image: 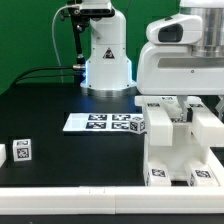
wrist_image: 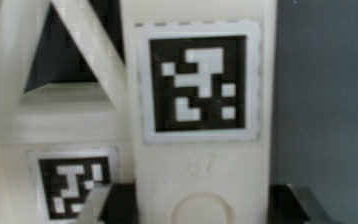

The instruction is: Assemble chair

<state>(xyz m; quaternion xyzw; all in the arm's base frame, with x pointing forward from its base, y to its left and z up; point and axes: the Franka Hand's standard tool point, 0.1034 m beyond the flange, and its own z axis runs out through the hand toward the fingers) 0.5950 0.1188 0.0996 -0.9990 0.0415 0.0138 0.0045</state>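
In the wrist view an upright white chair piece (wrist_image: pixel 197 180) with a black-and-white tag (wrist_image: pixel 197 87) fills the middle. My gripper (wrist_image: pixel 202 207) is shut on it, with a dark finger (wrist_image: pixel 126 207) on one side and the other finger (wrist_image: pixel 286 207) on the opposite side. Beside it a second tagged white chair part (wrist_image: pixel 69 150) stands close, with a slanted white bar (wrist_image: pixel 91 50) beyond it. In the exterior view the arm's white hand (image: pixel 178 62) hangs over the blocky white chair assembly (image: pixel 175 150) at the exterior view's right.
The marker board (image: pixel 105 122) lies flat mid-table. A small tagged white block (image: pixel 22 152) stands near the front at the exterior view's left, with another white piece (image: pixel 3 155) at the frame edge. The robot base (image: pixel 105 60) stands at the back.
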